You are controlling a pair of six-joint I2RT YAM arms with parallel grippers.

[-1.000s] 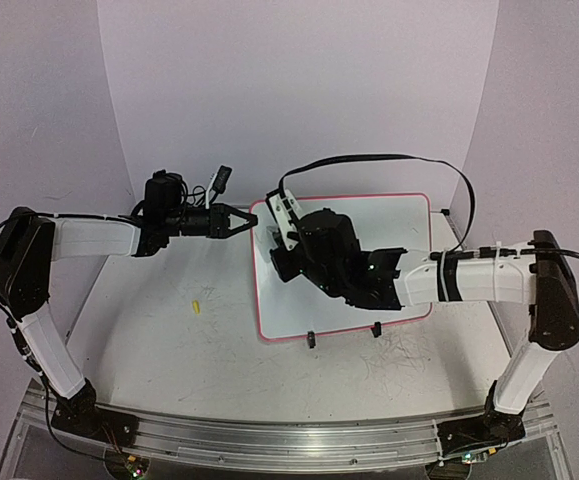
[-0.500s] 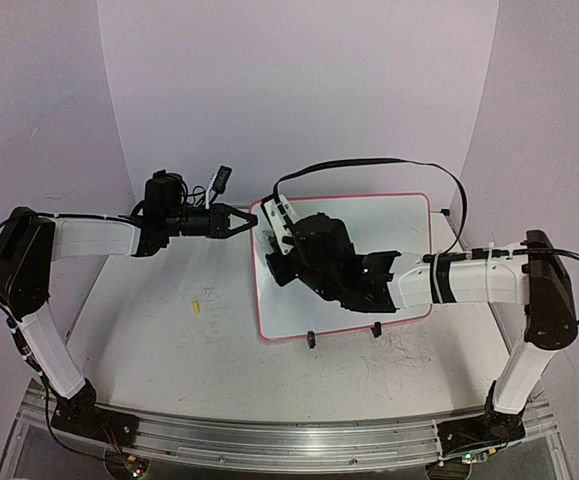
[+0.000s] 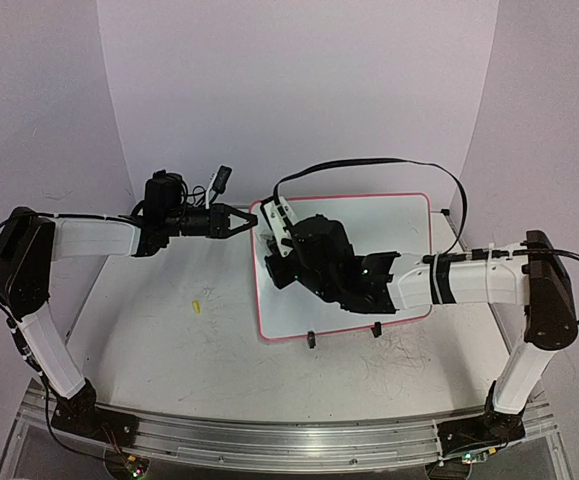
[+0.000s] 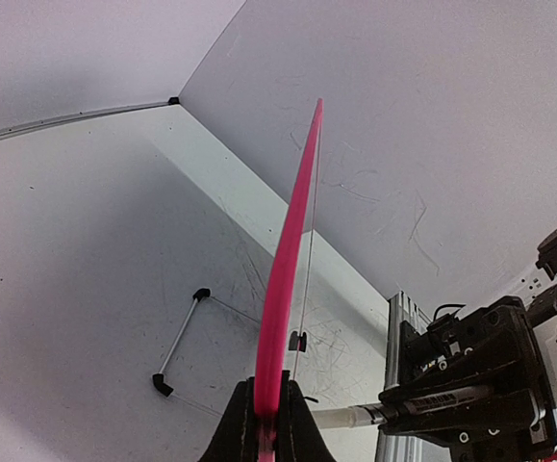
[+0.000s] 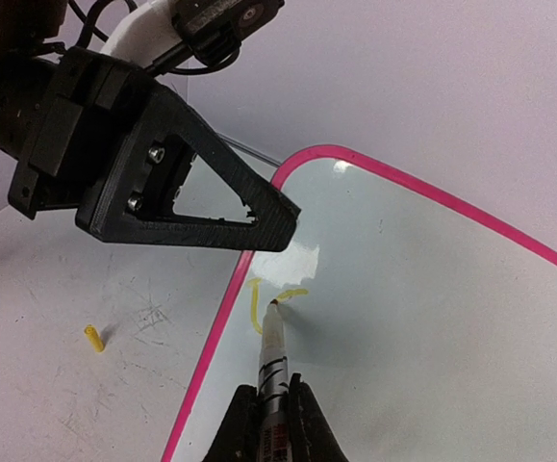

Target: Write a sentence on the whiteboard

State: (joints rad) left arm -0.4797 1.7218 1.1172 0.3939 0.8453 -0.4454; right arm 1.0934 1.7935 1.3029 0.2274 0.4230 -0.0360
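The whiteboard [image 3: 394, 228] lies near the middle of the table [image 3: 149, 340], a little to the right, with its pink border all round and its two small black clip feet [image 3: 311, 340] on the edge nearest the arms. The left gripper [image 3: 247, 222] reaches in from the left and is pinched tight on the board's far left corner; from the left wrist camera its two dark fingers [image 4: 242, 428] sit either side of the pink rim, and the board [image 4: 292, 231] runs away from them edge-on. The right arm comes across the board from the right, its black wrist covering much of the white surface, and the right gripper [image 3: 273, 248] is closed around a thin marker [image 5: 273, 361], holding it by the barrel with the tip pointing away from the wrist. In the right wrist view that tip touches the board [image 5: 432, 318] just inside the rounded corner, close below the left gripper's fingertips [image 5: 283, 214]. Of the sentence [image 5: 255, 310] there are only a couple of yellow strokes to see: a short curved line beside the pen tip and a small dash just above it, too little to read as a letter. A small yellow piece [image 3: 197, 305] lies on the table to the left of the board, well apart from it. A black cable [image 3: 369, 160] loops high over the board's far edge, from the right arm to its wrist
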